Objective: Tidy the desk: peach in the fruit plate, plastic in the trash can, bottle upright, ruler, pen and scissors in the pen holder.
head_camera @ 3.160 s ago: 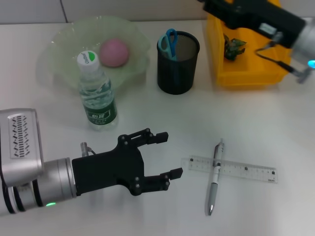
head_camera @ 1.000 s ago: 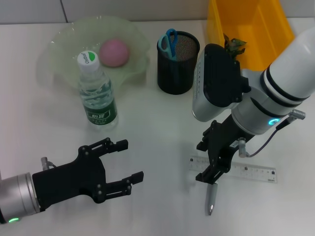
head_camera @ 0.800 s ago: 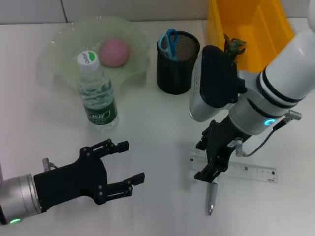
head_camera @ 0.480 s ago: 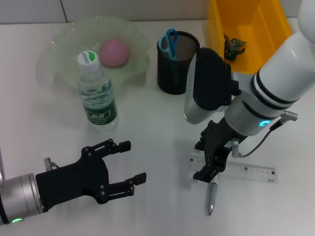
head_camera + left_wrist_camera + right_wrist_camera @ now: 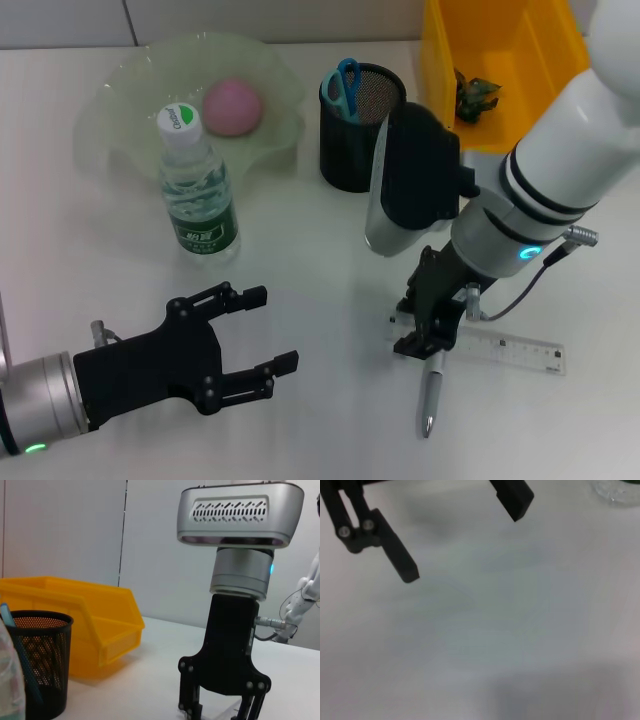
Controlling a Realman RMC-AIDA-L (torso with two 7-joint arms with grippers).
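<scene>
The pink peach [image 5: 232,107] lies in the green fruit plate [image 5: 120,90]. The water bottle [image 5: 197,190] stands upright in front of the plate. The black mesh pen holder [image 5: 360,130] holds the blue-handled scissors [image 5: 346,85]. The silver pen [image 5: 430,400] lies across the clear ruler [image 5: 510,349] on the table. My right gripper [image 5: 410,327] is open and low over the spot where the pen crosses the ruler's left end; the left wrist view shows its fingers [image 5: 190,707] spread at table height. My left gripper [image 5: 262,328] is open and empty at the front left.
The yellow bin [image 5: 520,130] at the back right holds a crumpled plastic wrapper [image 5: 476,93]. The left wrist view shows the pen holder [image 5: 37,665] and bin [image 5: 75,625] beyond bare table. The right wrist view shows my left gripper [image 5: 462,535] over white table.
The right arm came down from the yellow bin to the pen and ruler, then eased slightly left and lower over them. The left gripper drew back to the front left and has held nearly still.
</scene>
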